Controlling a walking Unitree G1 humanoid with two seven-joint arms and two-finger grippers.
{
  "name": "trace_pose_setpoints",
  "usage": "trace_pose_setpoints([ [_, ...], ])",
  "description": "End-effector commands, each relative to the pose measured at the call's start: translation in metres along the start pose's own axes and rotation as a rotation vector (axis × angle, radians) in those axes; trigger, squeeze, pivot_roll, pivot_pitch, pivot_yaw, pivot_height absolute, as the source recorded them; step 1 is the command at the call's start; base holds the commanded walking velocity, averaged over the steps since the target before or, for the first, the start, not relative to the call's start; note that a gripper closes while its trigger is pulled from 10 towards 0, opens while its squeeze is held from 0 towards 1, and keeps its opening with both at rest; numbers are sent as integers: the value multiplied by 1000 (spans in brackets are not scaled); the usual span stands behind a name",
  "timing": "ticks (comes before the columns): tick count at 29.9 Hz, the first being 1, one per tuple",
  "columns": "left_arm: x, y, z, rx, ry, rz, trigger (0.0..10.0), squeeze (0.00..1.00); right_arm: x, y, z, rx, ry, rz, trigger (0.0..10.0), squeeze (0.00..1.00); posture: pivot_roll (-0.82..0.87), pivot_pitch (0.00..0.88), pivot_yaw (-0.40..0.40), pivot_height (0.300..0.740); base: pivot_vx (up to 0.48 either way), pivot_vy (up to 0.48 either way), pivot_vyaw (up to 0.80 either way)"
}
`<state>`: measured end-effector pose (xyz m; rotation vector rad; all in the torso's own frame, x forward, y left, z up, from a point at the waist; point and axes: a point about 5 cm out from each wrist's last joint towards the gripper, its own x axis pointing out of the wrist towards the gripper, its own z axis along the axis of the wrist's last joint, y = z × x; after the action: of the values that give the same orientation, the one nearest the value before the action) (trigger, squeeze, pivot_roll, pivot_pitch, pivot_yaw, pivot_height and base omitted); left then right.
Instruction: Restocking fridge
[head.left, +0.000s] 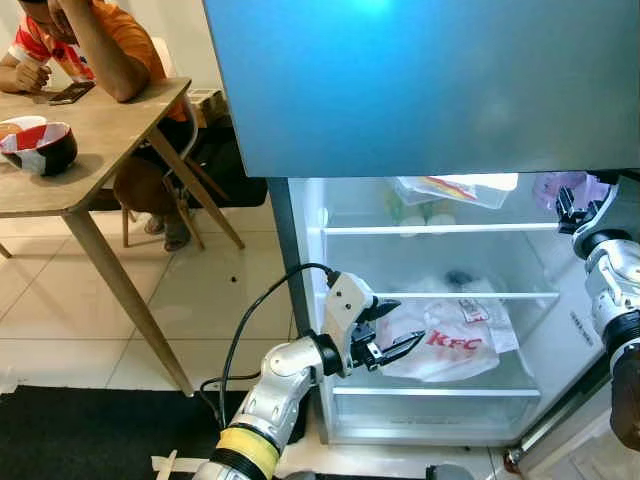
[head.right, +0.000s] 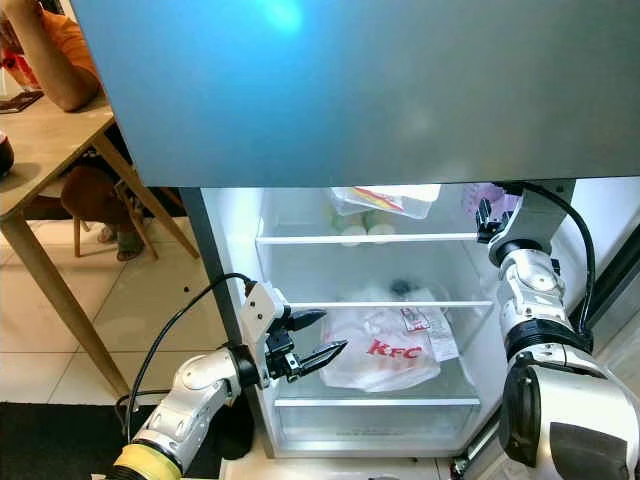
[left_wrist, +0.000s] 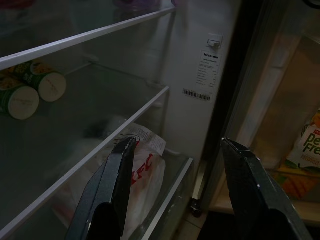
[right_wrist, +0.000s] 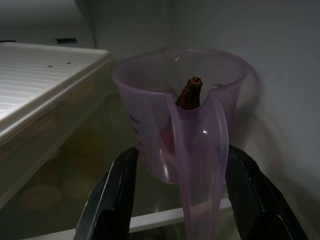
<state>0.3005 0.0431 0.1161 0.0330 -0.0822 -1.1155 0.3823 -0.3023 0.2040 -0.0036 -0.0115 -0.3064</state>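
The fridge's lower compartment (head.left: 300, 260) stands open. A white KFC bag (head.left: 450, 340) lies on its lowest glass shelf. My left gripper (head.left: 405, 325) is open at the shelf's front left, just short of the bag, its fingers (left_wrist: 117, 180) empty. At the fridge's upper right, my right gripper (right_wrist: 180, 155) is open with its fingers on either side of a translucent purple measuring cup (right_wrist: 150, 115) that has something brown inside. The cup (head.left: 560, 185) sits on the top shelf against the right wall.
The closed freezer door (head.left: 420, 80) overhangs the compartment. Green-lidded cups (left_wrist: 25, 95) and a clear plastic container (head.left: 455, 188) sit on the top shelf. A juice carton (left_wrist: 307, 145) stands in the door. To the left, a person sits at a wooden table (head.left: 90, 130) with a bowl (head.left: 40, 145) on it.
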Motion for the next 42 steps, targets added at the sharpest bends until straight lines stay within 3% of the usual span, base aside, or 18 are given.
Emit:
trace_pose_setpoints([
  [1, -1, 0, -1, 4, 10, -6, 10000, 0, 0, -12, 20, 7, -117, -35, 10000, 0, -94, 78, 26, 609, 0, 0, 0],
  [9, -4, -1, -5, -2, 24, -6, 10000, 0, -12, -16, -17, -48, -65, -40, 10000, 0, -98, 74, 24, 609, 0, 0, 0],
  [13, -5, -1, -7, -6, 31, -6, 10000, 0, -29, -18, -61, -32, 36, -48, 10000, 0, -103, 70, 28, 609, 0, 0, 0],
  [14, -5, -1, -7, -6, 31, -6, 10000, 0, -29, -18, -61, -32, 36, -48, 10000, 0, -103, 70, 28, 609, 0, 0, 0],
  [15, -7, -1, -8, -7, 34, -3, 10000, 0, -38, -14, -83, -22, 90, -31, 10000, 0, -103, 70, 28, 609, 0, 0, 0],
  [22, -15, 1, -14, -19, 53, 35, 10000, 0, -66, 0, -130, -41, 194, 32, 10000, 0, -107, 71, 27, 609, 0, 0, 0],
  [27, -49, 9, -59, -123, 218, 223, 10000, 0, -102, 21, -178, -56, 343, 113, 10000, 0, -108, 69, 28, 609, 0, 0, 0],
  [30, -77, 16, -83, -145, 315, 420, 10000, 0, -126, 25, -204, -56, 443, 137, 10000, 0, -106, 62, 25, 609, 0, 0, 0],
  [31, -77, 16, -83, -145, 315, 420, 10000, 0, -126, 25, -204, -56, 443, 137, 10000, 0, -106, 62, 25, 609, 0, 0, 0],
  [33, -105, 18, -101, -189, 394, 575, 10000, 0, -146, 24, -224, -78, 530, 136, 10000, 0, -106, 58, 34, 609, 0, 0, 0],
  [34, -105, 18, -101, -189, 394, 575, 10000, 0, -146, 24, -224, -78, 530, 136, 10000, 0, -106, 58, 34, 609, 0, 0, 0],
  [36, -131, 12, -117, -260, 464, 688, 10000, 0, -168, 19, -242, -86, 622, 118, 10000, 0, -104, 57, 35, 609, 0, 0, 0],
  [37, -131, 12, -117, -260, 464, 688, 10000, 0, -168, 19, -242, -86, 622, 118, 10000, 0, -104, 57, 35, 609, 0, 0, 0],
  [38, -142, 8, -122, -274, 486, 729, 10000, 0, -177, 17, -248, -74, 655, 104, 10000, 0, -95, 55, 33, 609, 0, 0, 0],
  [39, -155, 3, -132, -289, 562, 786, 10000, 0, -186, 15, -255, -59, 690, 89, 10000, 0, -89, 51, 31, 609, 0, 0, 0],
  [42, -166, -2, -140, -304, 630, 830, 10000, 0, -194, 13, -260, -49, 717, 80, 10000, 0, -85, 48, 30, 609, 0, 0, 0],
])
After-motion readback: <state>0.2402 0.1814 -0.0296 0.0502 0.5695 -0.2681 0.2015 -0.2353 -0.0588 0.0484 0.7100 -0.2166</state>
